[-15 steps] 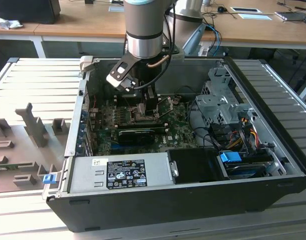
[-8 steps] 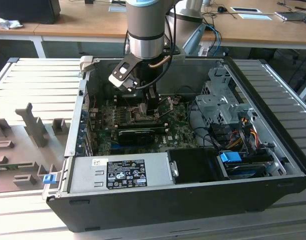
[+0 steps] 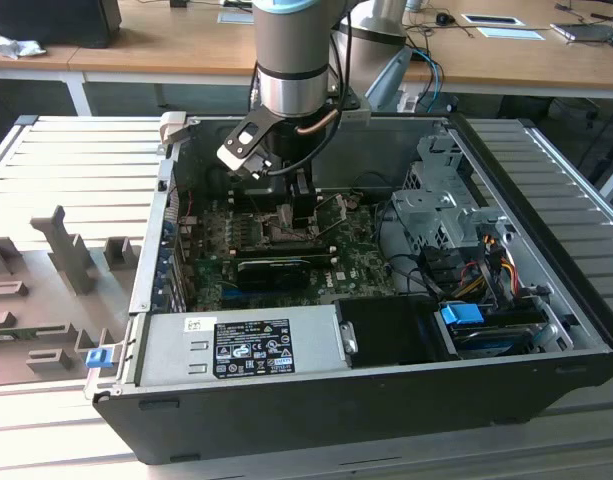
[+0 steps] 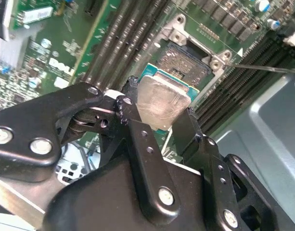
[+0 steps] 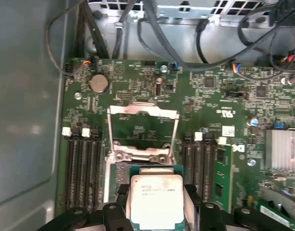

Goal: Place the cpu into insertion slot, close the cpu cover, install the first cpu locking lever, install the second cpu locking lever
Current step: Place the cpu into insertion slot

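My gripper (image 3: 291, 218) reaches down into the open computer case (image 3: 546, 270) over the green motherboard (image 3: 361, 262). In both wrist views it is shut on the cpu (image 4: 161, 98) (image 5: 156, 196), a flat square silvery chip clamped by its edges between the black fingers (image 4: 133, 120). The cpu hangs tilted just above one edge of the insertion slot (image 4: 185, 60), without touching it. The cpu cover (image 5: 142, 109), a thin metal frame with an open window, stands flipped open beyond the slot. A thin lever rod (image 4: 267, 69) sticks out beside the slot.
Dark memory slots (image 5: 82, 168) flank the socket on both sides. A finned heat sink (image 5: 284, 149) and cables (image 5: 152, 29) lie nearby. A grey power supply box (image 3: 241, 345) sits at the case's near side, a metal drive cage (image 3: 441, 200) at the exterior view's right.
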Robot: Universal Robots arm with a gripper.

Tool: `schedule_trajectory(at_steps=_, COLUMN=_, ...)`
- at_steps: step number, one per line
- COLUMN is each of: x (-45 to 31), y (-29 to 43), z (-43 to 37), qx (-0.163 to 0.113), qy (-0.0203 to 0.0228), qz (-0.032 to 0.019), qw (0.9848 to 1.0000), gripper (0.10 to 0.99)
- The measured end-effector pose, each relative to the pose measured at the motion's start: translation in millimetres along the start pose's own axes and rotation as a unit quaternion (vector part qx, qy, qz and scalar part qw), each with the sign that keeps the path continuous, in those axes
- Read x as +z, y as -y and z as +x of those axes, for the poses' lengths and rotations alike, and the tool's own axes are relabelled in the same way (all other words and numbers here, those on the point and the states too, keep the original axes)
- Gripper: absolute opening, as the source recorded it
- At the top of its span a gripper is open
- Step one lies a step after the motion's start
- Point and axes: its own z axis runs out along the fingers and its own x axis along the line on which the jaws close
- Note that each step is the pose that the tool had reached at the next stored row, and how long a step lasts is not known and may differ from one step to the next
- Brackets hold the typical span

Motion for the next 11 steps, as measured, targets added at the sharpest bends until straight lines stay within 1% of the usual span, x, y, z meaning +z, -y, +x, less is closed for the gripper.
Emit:
schedule_trajectory(at_steps=2, x=3.8, y=0.4, z=5.2, qx=0.0, qy=-0.0001, qz=0.0, qw=1.0, gripper=0.529)
schedule_trajectory(at_steps=4, x=8.3, y=3.1, z=7.1, qx=0.003, qy=0.0002, qz=0.0, qw=1.0, gripper=0.529)
schedule_trajectory(at_steps=8, x=15.5, y=7.9, z=8.9, qx=0.01, qy=0.0008, qz=-0.0001, qw=0.9999, gripper=0.529)
schedule_trajectory(at_steps=9, x=18.5, y=9.8, z=9.3, qx=0.012, qy=0.0009, qz=-0.0002, qw=0.9999, gripper=0.529)
schedule_trajectory(at_steps=11, x=22.3, y=11.0, z=9.8, qx=0.014, qy=0.001, qz=-0.0002, qw=0.9999, gripper=0.529)
